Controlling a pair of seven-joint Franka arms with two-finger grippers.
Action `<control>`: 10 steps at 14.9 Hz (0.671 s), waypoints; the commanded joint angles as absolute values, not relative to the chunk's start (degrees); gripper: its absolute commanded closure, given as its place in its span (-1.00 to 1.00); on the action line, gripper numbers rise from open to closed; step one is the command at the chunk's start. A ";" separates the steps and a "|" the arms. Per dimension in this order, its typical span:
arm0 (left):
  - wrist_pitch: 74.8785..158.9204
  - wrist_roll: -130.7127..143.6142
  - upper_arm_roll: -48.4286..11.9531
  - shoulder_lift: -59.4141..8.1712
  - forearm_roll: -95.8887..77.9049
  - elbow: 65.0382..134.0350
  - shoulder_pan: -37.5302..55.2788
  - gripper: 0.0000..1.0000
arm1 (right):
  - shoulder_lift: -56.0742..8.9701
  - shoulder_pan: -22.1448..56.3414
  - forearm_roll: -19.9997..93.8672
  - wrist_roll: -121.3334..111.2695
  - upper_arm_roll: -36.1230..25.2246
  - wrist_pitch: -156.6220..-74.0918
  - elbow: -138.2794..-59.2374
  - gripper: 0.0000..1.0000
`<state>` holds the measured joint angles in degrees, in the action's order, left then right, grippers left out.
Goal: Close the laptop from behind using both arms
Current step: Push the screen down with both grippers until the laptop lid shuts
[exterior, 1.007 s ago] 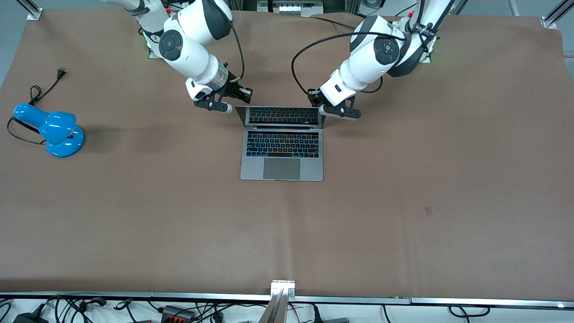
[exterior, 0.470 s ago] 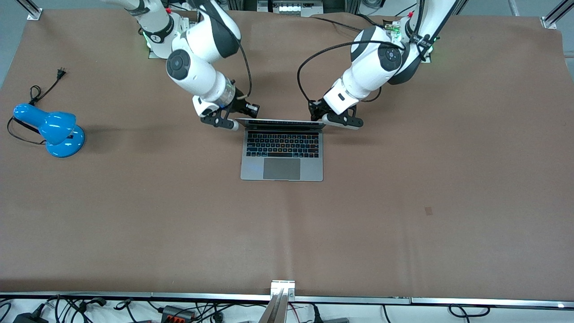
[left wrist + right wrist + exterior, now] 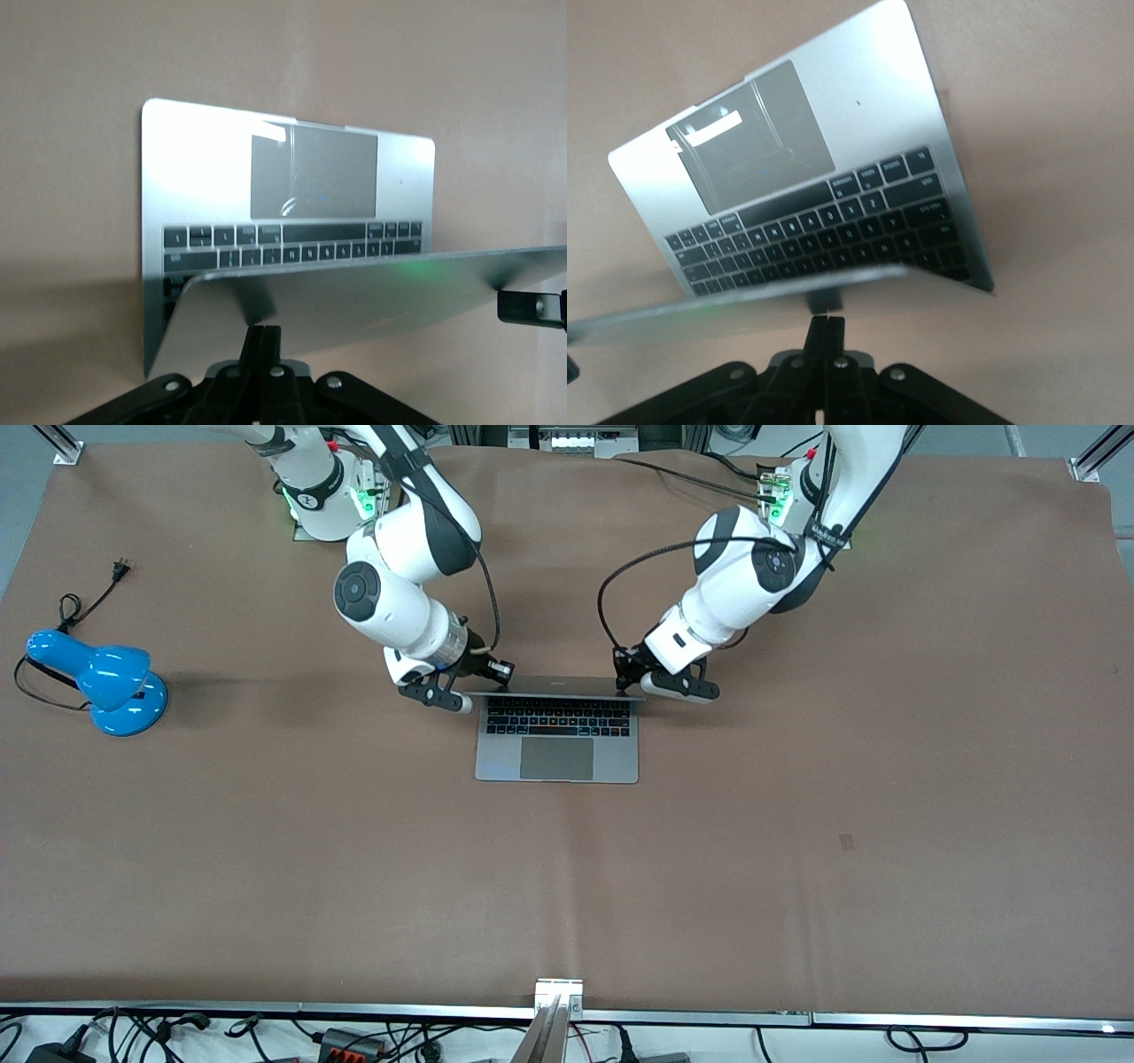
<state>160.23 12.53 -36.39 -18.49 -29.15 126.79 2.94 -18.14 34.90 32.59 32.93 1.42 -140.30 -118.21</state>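
The grey-silver laptop [image 3: 556,755] lies on the brown mat with its lid [image 3: 554,685] tipped well forward over the back rows of the black keyboard. The trackpad is uncovered. My left gripper [image 3: 640,682] is shut and rests against the back of the lid at the corner toward the left arm's end. My right gripper [image 3: 471,691] is shut and rests against the lid's other corner. In the left wrist view the shut fingers [image 3: 263,335] touch the lid [image 3: 354,292] above the keyboard. In the right wrist view the shut fingers [image 3: 826,326] touch the lid's edge [image 3: 744,305].
A blue desk lamp [image 3: 106,682] lies on the mat toward the right arm's end, with its black cord and plug [image 3: 120,567] beside it. Cables and a metal rail [image 3: 558,992] run along the table edge nearest the front camera.
The lid has tipped from open to well forward over the keyboard. Both grippers have moved with it toward the front camera, staying on its back.
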 commanded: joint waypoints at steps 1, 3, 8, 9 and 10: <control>164.25 7.22 -35.33 -25.21 -28.48 122.35 2.81 0.98 | -22.05 34.45 32.87 31.47 0.62 -140.27 -115.14 1.00; 165.41 5.89 -34.72 -27.33 -28.48 121.03 2.90 0.98 | -23.90 34.19 32.87 31.38 0.62 -140.27 -113.21 1.00; 165.76 3.00 -32.26 -32.59 -28.48 117.17 3.78 0.98 | -30.75 33.13 32.87 31.20 0.62 -140.19 -106.97 1.00; 165.76 2.64 -32.08 -33.83 -28.48 115.94 3.78 0.98 | -31.54 32.87 32.87 31.20 0.62 -140.19 -106.18 1.00; 165.76 2.38 -31.73 -34.71 -28.39 115.23 3.78 0.98 | -32.60 32.70 32.96 31.03 0.62 -140.27 -105.48 1.00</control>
